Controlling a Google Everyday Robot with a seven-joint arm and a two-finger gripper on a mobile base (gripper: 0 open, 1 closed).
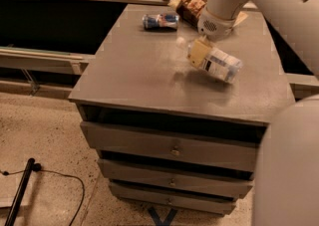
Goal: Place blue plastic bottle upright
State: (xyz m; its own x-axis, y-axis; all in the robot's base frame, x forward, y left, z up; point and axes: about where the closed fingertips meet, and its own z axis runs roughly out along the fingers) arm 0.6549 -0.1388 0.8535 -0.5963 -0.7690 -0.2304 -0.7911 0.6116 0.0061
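Observation:
The blue plastic bottle is a clear bottle with a white label. It is held tilted just above the right half of the grey cabinet top, with its white cap pointing up and left. My gripper comes down from the white arm and is shut around the bottle's neck end. One tan finger shows across the bottle. The cap end is raised a little above the top, with a shadow beneath it.
A small blue-and-silver can lies on its side at the back of the cabinet top. A brown snack bag lies behind the gripper. Drawers are below the top. The robot's white body fills the lower right.

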